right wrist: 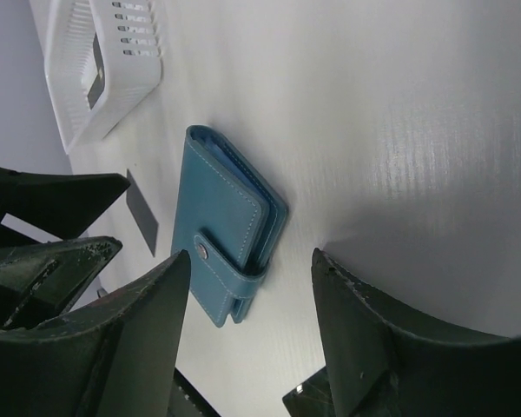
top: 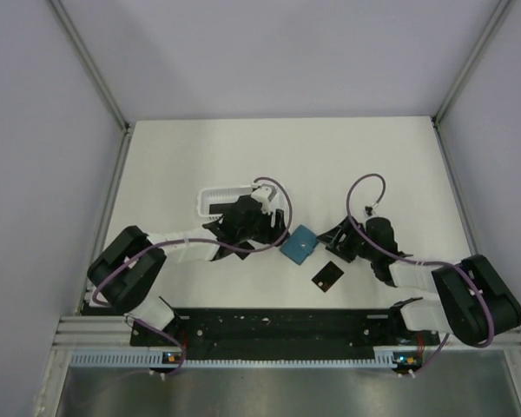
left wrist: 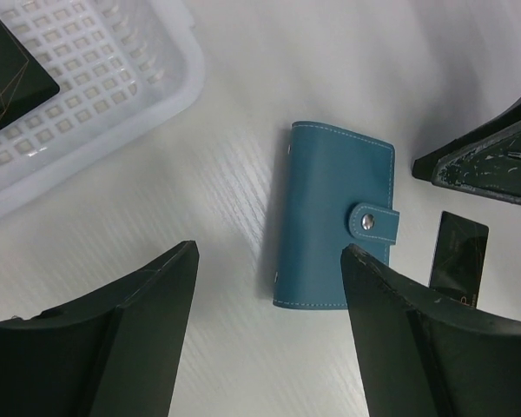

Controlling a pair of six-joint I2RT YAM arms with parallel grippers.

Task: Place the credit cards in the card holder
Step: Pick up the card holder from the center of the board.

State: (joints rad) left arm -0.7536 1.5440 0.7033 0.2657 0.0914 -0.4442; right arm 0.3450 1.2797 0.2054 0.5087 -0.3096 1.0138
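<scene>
The teal card holder [top: 299, 245] lies snapped shut on the white table between my two grippers. In the left wrist view the card holder [left wrist: 330, 217] rests just beyond my left gripper [left wrist: 269, 252], whose jaws stand open around bare table. My right gripper [right wrist: 252, 256] is open too, and the card holder [right wrist: 226, 217] lies just past its fingertips. One black credit card [top: 327, 278] lies flat on the table nearer the arm bases, also seen as a credit card [left wrist: 458, 256] to the holder's right. Another credit card [left wrist: 4, 74] lies inside the white basket.
The white basket [top: 210, 193] stands behind the left gripper [top: 265, 230]. The right gripper [top: 340, 243] sits close to the holder's other side, and its dark fingers [left wrist: 486, 156] show in the left wrist view. Grey walls enclose the table.
</scene>
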